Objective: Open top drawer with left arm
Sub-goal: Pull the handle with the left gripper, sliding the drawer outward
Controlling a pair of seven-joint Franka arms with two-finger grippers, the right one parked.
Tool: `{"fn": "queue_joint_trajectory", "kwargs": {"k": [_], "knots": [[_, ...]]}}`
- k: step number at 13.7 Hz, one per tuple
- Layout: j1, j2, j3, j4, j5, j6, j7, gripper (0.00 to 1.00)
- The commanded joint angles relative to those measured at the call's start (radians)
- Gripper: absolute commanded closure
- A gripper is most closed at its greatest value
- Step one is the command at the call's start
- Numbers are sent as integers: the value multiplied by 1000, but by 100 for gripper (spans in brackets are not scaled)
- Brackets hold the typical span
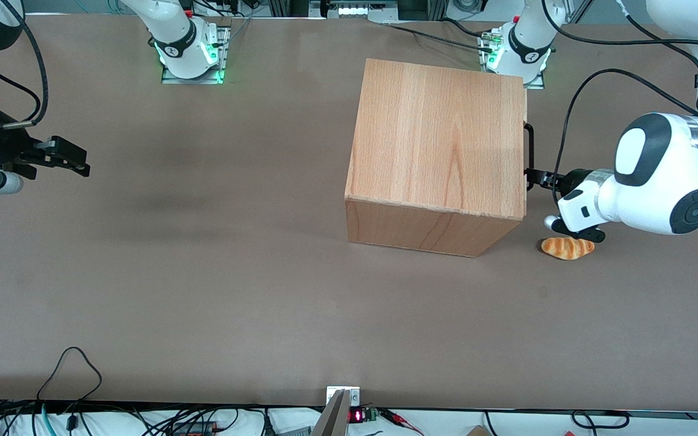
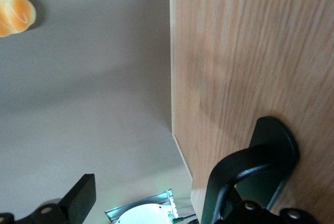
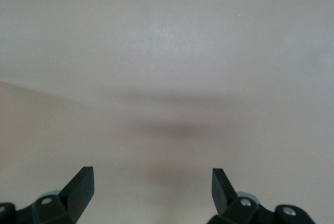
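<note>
My jaws are spread at the black handle of the top drawer, one finger out over the surface. The drawer sits flush in the wooden cabinet (a bread roll lies just beside, nearer the front camera).

The left arm reaches in from the working arm's end of the desk with its forearm lying roughly level, its white rounded link and black joint cap above the wrist. Its black gripper points down at a slant, tips in contact with the black handle. In the left wrist view the fingers stand spread wide: one finger hangs free over the desk surface, while the other finger sits against the curved handle bar. A black cable loops from the wrist up over the arm's upper link.
</note>
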Motion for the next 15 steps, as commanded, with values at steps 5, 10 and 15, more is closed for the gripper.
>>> {"fn": "queue_joint_trajectory", "kwargs": {"k": [5,10,15], "knots": [[60,21,1,11,80,52,12,0],[89,57,2,63,151,53,4,0],[141,78,2,80,157,53,4,0]]}}
